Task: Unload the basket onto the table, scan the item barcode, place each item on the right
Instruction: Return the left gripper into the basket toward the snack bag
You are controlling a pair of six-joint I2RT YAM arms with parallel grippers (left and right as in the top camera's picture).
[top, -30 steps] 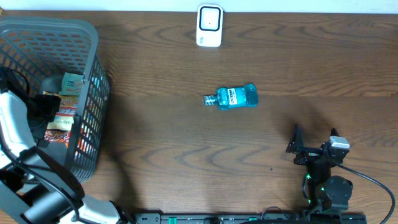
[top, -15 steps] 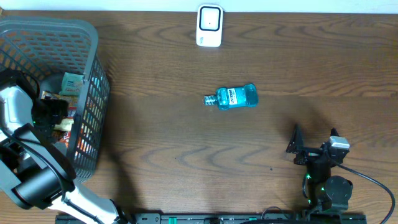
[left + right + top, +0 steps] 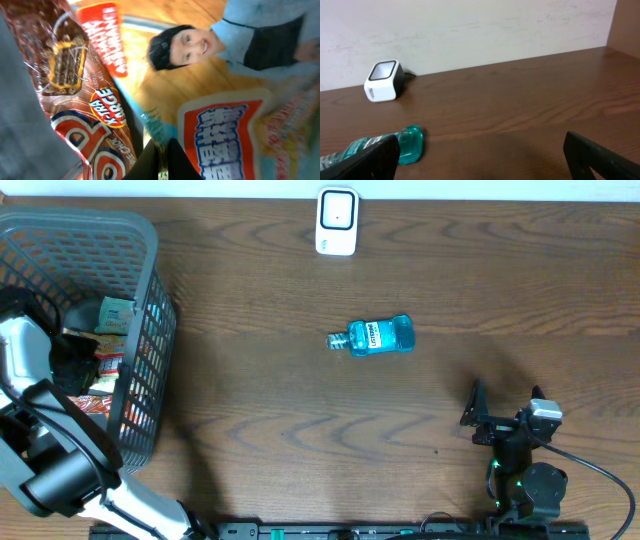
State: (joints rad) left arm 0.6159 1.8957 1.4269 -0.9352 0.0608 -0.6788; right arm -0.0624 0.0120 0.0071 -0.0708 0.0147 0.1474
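Observation:
My left gripper [image 3: 162,146] is down inside the grey basket [image 3: 150,240], its black fingers shut together on the teal edge of an orange snack packet [image 3: 215,115] printed with a smiling face. From overhead the left gripper [image 3: 75,360] sits among the packets at the basket's right side. A brown chocolate packet [image 3: 85,100] lies just left of the grip. The white barcode scanner [image 3: 337,222] stands at the table's far edge, also seen as the scanner [image 3: 383,80] in the right wrist view. My right gripper [image 3: 472,405] rests open at the front right, nothing between its fingers.
A teal mouthwash bottle [image 3: 372,336] lies on its side mid-table; the bottle [image 3: 385,147] shows just beyond my right gripper's left finger. The basket's high mesh walls surround the left arm. Several other packets [image 3: 115,315] fill the basket.
My left gripper has dropped a little deeper among the basket's packets and its jaws have gone from wide open to shut. The right arm, bottle and scanner have not moved.

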